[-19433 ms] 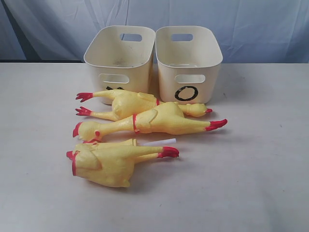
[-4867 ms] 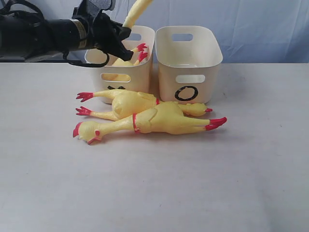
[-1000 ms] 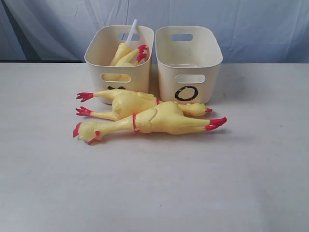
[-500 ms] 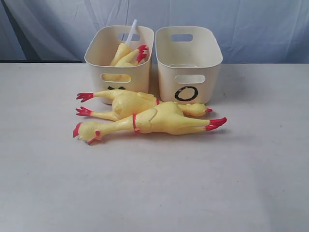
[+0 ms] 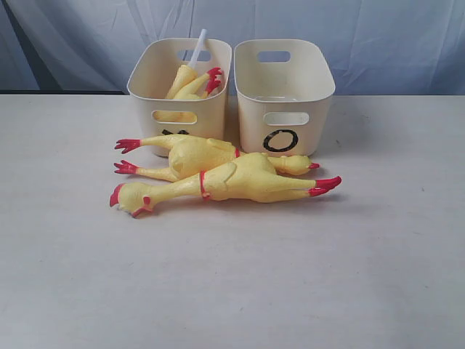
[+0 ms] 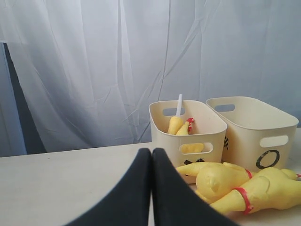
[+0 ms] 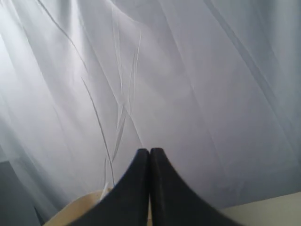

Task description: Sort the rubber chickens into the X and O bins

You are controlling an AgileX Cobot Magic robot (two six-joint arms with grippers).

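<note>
Facing white curtain point(image 5: 392, 36) above a pale counter point(image 5: 349, 283). Showing the broken chicken point(image 5: 182, 78), tube up, sitting inside the X bin point(image 5: 145, 94) at upper left. Masking most of that mark with two whole chickens point(image 5: 251, 178) lying stacked mid-frame, likely awaiting the O bin point(image 5: 312, 116), displaying a black "O". Pinching left gripper point(image 6: 151, 151) and right gripper point(image 7: 149, 151) fully together, gripping nothing.

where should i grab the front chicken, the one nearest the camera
Grip the front chicken by its slim neck, between head and red ring, coming straight down. It lies flat on its side, its body is wide, and the second chicken lies against its far side.
</note>
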